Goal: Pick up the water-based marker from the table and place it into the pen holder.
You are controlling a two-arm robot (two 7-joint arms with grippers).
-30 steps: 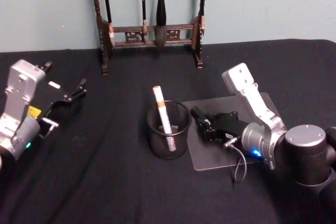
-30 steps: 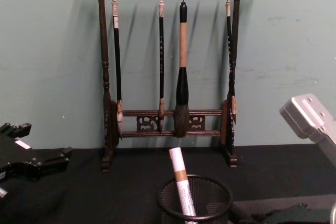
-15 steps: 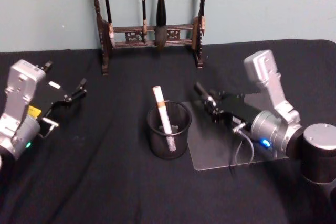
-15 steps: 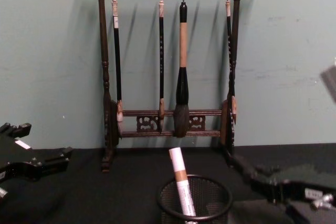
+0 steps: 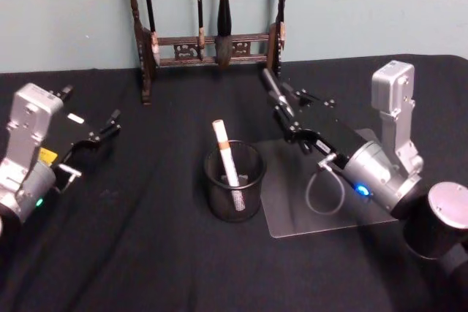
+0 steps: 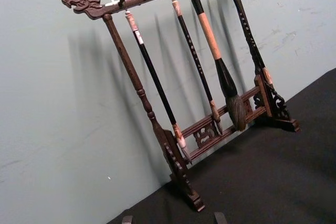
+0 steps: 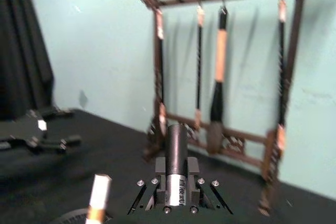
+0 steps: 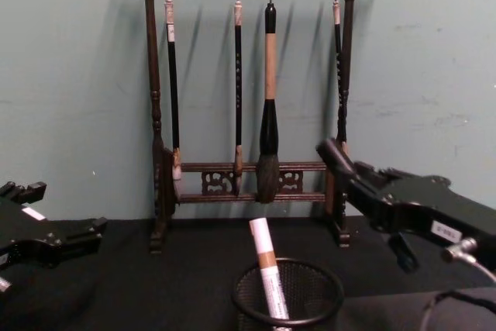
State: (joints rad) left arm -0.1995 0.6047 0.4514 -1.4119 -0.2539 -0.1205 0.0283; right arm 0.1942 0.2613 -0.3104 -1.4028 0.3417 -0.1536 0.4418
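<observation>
Held a black water-based marker (image 7: 177,140) clamped in the narrow jaws of the right gripper (image 7: 176,170), tip jutting forward, above the black table (image 5: 146,253) between the pen holder (image 5: 235,201) and the brush rack (image 8: 153,75). Leaned a white, tan-banded marker (image 5: 225,153) inside that mesh holder. Parked the left gripper (image 5: 108,126) far left, jaws wide apart and empty.

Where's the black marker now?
In the head view, the black marker is held in the right gripper, raised right of the pen holder, before the brush rack.
</observation>
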